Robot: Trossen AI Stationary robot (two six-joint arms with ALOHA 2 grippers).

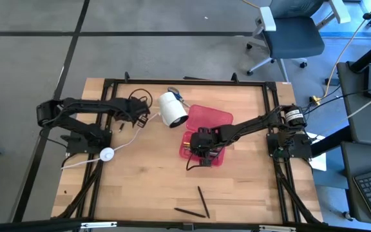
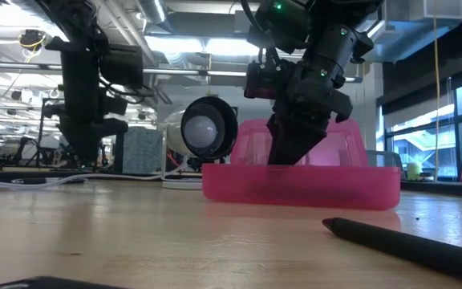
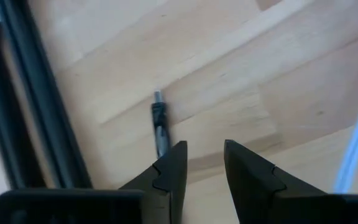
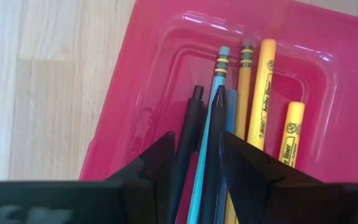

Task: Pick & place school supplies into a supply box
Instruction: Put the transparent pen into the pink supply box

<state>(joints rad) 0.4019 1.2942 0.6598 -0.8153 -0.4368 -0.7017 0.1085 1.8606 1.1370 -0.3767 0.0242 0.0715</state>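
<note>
Lowered into the pink supply box [image 1: 206, 134] at table centre, right gripper [image 4: 196, 163] narrowly parted around two black pens [image 4: 199, 134] for release beside yellow pencils [image 4: 261, 93]; left gripper [image 3: 204, 168] slightly apart at nine o'clock, over a stray pen [image 3: 160, 124]; two dark pens [image 1: 195, 205] waiting at six o'clock.
</note>
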